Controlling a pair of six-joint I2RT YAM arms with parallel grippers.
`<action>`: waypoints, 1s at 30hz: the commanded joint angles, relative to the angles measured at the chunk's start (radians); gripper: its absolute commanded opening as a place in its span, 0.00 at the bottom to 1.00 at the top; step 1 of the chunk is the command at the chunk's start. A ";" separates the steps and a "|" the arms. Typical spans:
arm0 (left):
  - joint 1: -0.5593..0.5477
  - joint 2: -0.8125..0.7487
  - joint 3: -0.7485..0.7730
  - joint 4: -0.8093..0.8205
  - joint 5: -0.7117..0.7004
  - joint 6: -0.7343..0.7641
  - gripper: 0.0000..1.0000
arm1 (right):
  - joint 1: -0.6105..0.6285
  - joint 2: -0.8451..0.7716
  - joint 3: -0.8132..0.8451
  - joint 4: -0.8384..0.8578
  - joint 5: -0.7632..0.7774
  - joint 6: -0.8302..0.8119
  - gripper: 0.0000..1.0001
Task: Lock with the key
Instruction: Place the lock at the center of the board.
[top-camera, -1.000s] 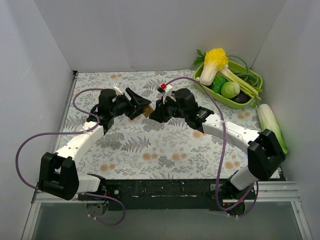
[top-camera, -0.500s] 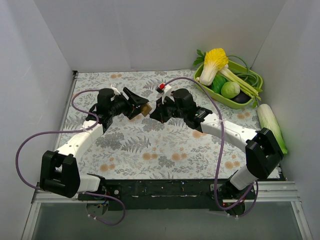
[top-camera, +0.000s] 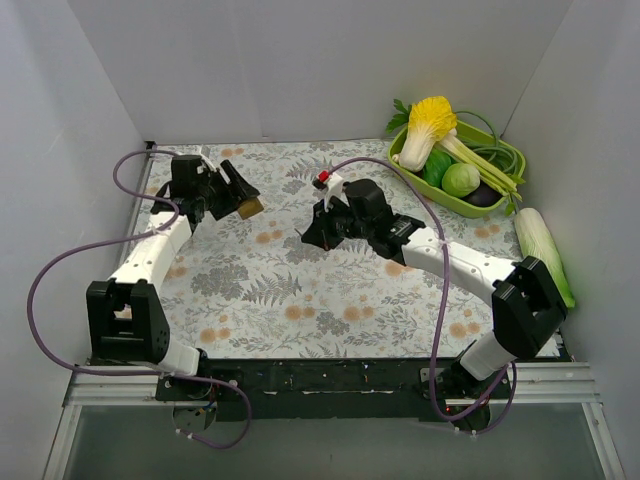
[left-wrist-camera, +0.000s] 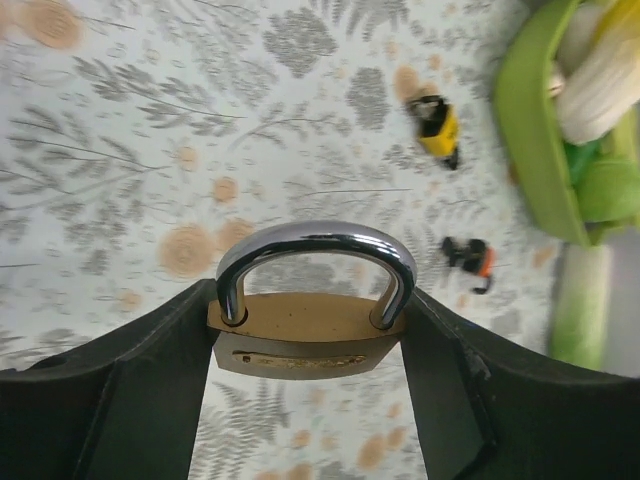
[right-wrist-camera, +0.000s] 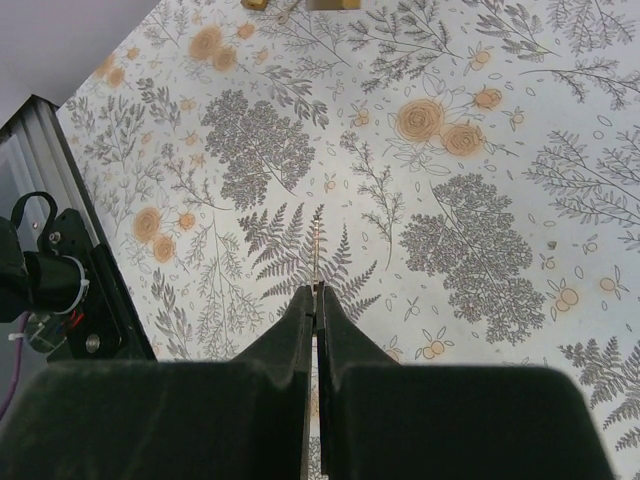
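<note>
My left gripper (top-camera: 243, 204) is shut on a brass padlock (top-camera: 251, 207) with a silver shackle and holds it above the far left of the floral cloth. In the left wrist view the padlock (left-wrist-camera: 305, 340) sits crosswise between the fingers, with both shackle legs in the body. My right gripper (top-camera: 308, 234) hangs over the middle of the cloth, well apart from the padlock. In the right wrist view it (right-wrist-camera: 317, 292) is shut on the key (right-wrist-camera: 317, 255), whose thin blade sticks out edge-on past the fingertips.
A green basket (top-camera: 500, 195) of vegetables stands at the back right, and a long cabbage (top-camera: 545, 250) lies by the right wall. White walls close in three sides. Two small blurred things, one yellow-black (left-wrist-camera: 438, 125) and one orange-black (left-wrist-camera: 468, 258), show in the left wrist view.
My left gripper has swung away to the far left with the padlock, so the padlock and key, close together before, are now apart. The right gripper has barely moved.
</note>
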 joint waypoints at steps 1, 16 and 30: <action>0.068 0.037 0.097 -0.222 -0.067 0.423 0.00 | -0.032 -0.059 -0.013 -0.003 -0.004 -0.016 0.01; 0.177 0.473 0.379 -0.512 -0.201 0.684 0.00 | -0.053 -0.079 -0.048 0.013 0.002 -0.024 0.01; 0.177 0.600 0.401 -0.515 -0.264 0.658 0.06 | -0.067 -0.068 -0.056 0.030 -0.012 -0.009 0.01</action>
